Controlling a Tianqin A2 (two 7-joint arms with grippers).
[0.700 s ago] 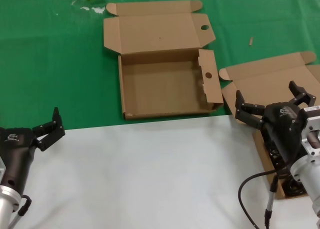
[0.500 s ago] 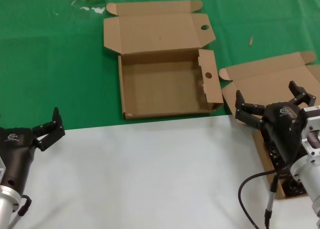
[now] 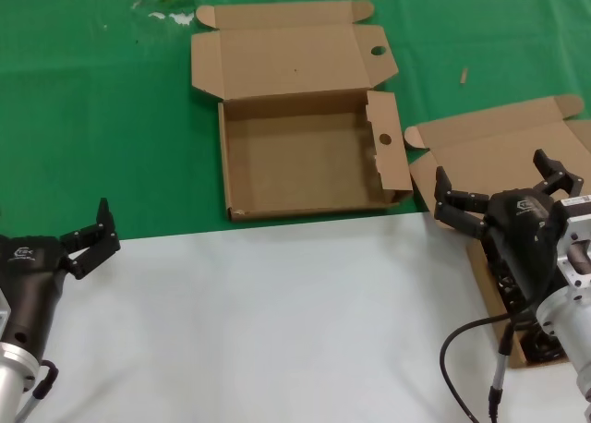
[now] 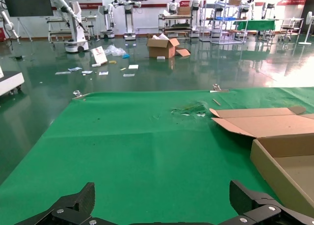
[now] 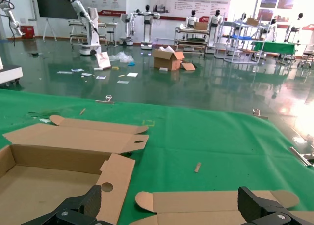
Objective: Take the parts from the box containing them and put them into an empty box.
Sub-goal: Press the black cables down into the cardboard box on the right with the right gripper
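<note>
The empty box (image 3: 305, 160) lies open on the green mat at the middle back, with round holes in a lid tab and a side flap; it also shows as the empty box (image 5: 44, 185) and the empty box (image 4: 287, 158). The box containing the parts (image 3: 489, 151) lies open at the right, its lid (image 5: 211, 203) folded back. My right gripper (image 3: 496, 178) hovers open over it and hides most of the inside. Black cable parts (image 3: 545, 347) peek out below that arm. My left gripper (image 3: 42, 222) waits open at the near left, over the mat's edge.
A white surface (image 3: 277, 321) covers the near half of the table and the green mat (image 3: 92, 100) the far half. A small wood-coloured scrap (image 3: 464, 75) lies on the mat behind the right box. Beyond the table is a workshop floor with other robots.
</note>
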